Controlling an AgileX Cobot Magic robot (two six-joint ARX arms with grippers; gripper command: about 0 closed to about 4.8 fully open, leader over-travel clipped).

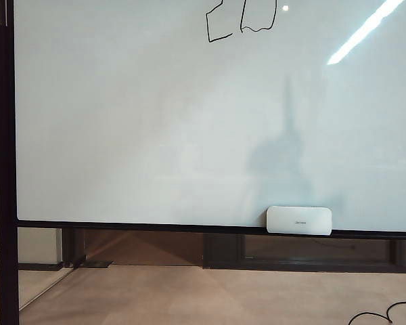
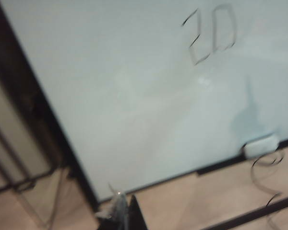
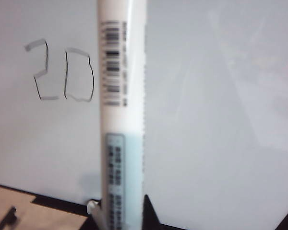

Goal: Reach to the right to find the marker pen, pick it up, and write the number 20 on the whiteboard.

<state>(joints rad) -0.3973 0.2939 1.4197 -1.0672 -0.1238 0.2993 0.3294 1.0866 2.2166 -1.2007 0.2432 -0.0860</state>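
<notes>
- Whiteboard (image 1: pixel 155 122) (glossy, black frame) bears the number 20 (image 1: pixel 240 20) near its top edge; white block (image 1: pixel 299 221) on its bottom ledge.
- Right gripper (image 3: pixel 122 218) clamps the marker (image 3: pixel 121 96), off the board.
- Left gripper (image 2: pixel 122 213): jaws shut, empty.

My left gripper (image 2: pixel 125 211), close under the left wrist camera: only the tips show; the dark finger (image 2: pixel 136 215) is a matte black wedge narrowing to a point; the pale finger (image 2: pixel 116 208) reads light grey, smeared by blur, outline not resolvable. My right gripper (image 3: pixel 120 213), close under the right wrist camera: the black finger (image 3: pixel 150 213) has the same pointed wedge form; opposite it, the white tip (image 3: pixel 92 207) is small and rounded; no screws or markings legible.
</notes>
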